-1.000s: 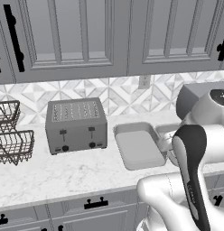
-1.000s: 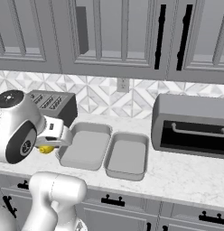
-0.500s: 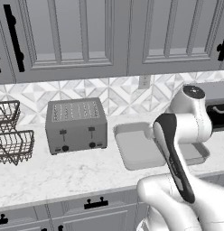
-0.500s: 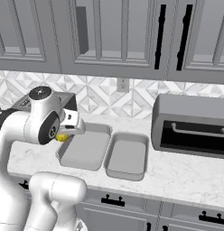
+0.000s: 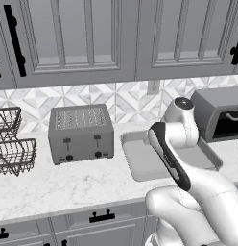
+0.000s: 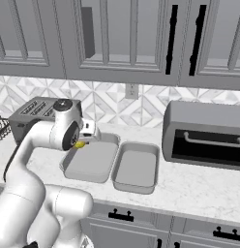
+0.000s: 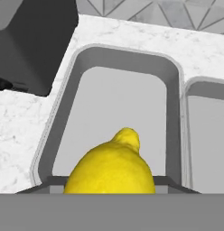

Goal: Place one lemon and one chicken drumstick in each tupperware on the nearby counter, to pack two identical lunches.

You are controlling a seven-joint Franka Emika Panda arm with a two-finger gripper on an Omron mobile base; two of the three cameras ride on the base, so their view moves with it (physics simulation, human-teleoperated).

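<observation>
Claw [image 6: 83, 144] is clamping 1 lemon [image 7: 111, 168], hanging over the left tupperware [image 7: 118, 97]. Lemon is sitting above the tub, not in it. Right tupperware [image 6: 135, 167] is lying just beside it on the white table [image 6: 199, 186]. Toaster [image 5: 81, 133] is standing left of both, toaster oven [image 6: 205, 133] right.
</observation>
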